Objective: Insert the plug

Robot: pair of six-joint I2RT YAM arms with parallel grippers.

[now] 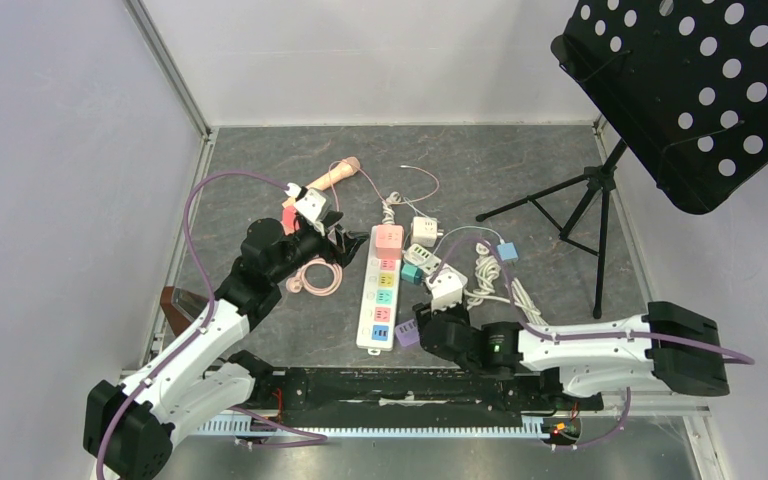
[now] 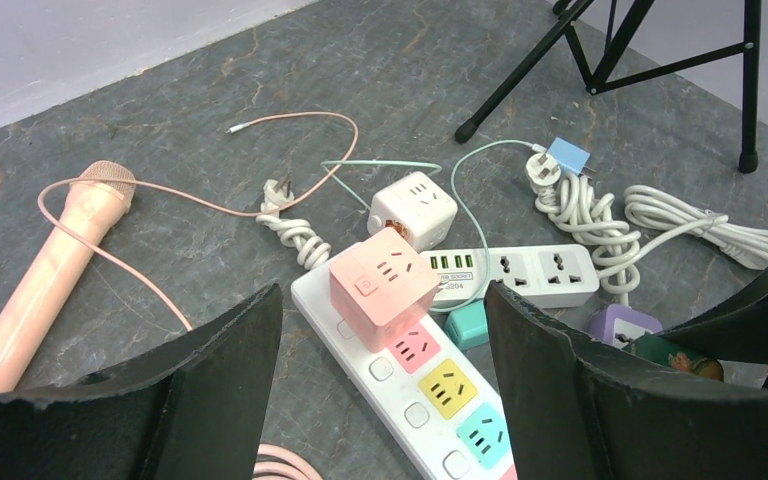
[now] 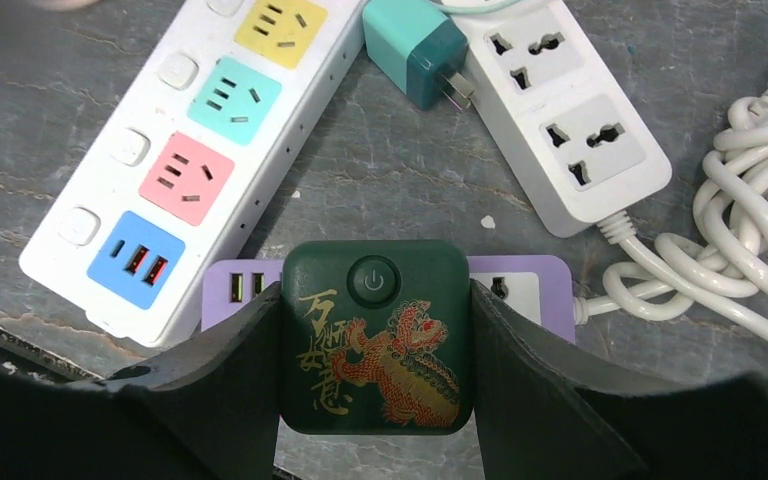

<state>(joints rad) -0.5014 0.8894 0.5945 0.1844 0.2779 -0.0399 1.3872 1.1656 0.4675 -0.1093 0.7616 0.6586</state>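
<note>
The plug (image 3: 375, 350) is a dark green cube with rounded corners. Its face carries a round power button, gold characters and a red-and-gold dragon. The right gripper (image 3: 375, 310) clamps it by two opposite sides. It is near the blue USB end of the white power strip (image 3: 190, 150), which lies flat.

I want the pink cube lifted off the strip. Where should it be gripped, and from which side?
Take the pink cube by two opposite flat side faces, coming down from above: it sits raised on the end of the power strip, so its sides look free.
</note>
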